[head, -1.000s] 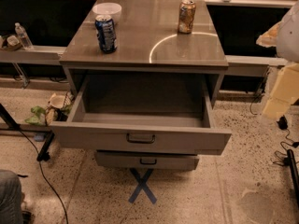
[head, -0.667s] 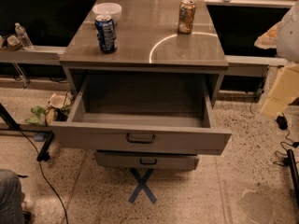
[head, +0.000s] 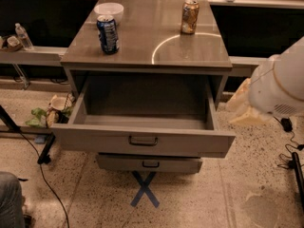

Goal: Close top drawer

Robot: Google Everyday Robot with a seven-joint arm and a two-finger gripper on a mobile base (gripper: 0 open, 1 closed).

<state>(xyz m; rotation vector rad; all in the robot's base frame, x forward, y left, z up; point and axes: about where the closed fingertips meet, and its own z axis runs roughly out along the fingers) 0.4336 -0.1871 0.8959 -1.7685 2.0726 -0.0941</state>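
Observation:
The top drawer (head: 142,139) is a wide grey metal drawer, pulled far out of the cabinet (head: 147,51). Its deep box is empty, and a small dark pull handle (head: 143,140) sits at the centre of its front. My white arm (head: 281,82) comes in from the right edge. My gripper (head: 241,107) is the pale end of the arm. It hangs just right of the cabinet, level with the drawer's back right corner and apart from it.
A blue can (head: 108,33), a gold can (head: 190,16) and a white bowl (head: 109,8) stand on the cabinet top. A lower drawer (head: 149,164) sticks out slightly. A blue tape X (head: 145,189) marks the floor. Cables (head: 45,175) and litter (head: 50,115) lie at the left.
My arm and gripper have moved left and down, closer to the cabinet's right side. The top drawer stays as far open as before.

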